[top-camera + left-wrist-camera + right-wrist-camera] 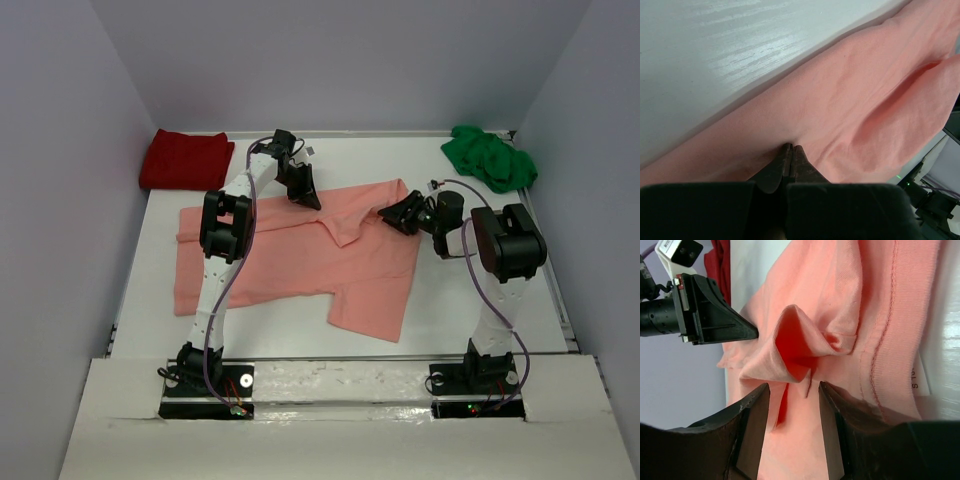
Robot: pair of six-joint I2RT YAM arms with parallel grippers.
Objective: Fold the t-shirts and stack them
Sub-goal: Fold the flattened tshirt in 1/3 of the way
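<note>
Now folding: my left pincer [305, 195] pinches the salmon-pink shirt [300, 262] at its far edge on the worktop [460, 300]; my right pincer [792, 387] stands spread around a raised fold [795, 335]. Next, I judge, it must close.

Could not read the tag's [919, 376] print. Saw only a strip of the dark red shirt [722, 260], cut by the top edge, behind the left gripper [753, 331].

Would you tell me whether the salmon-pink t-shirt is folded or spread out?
Partly folded: the salmon-pink t-shirt lies on the table, its far side folded over toward the front, its near sleeve still spread out.
</note>
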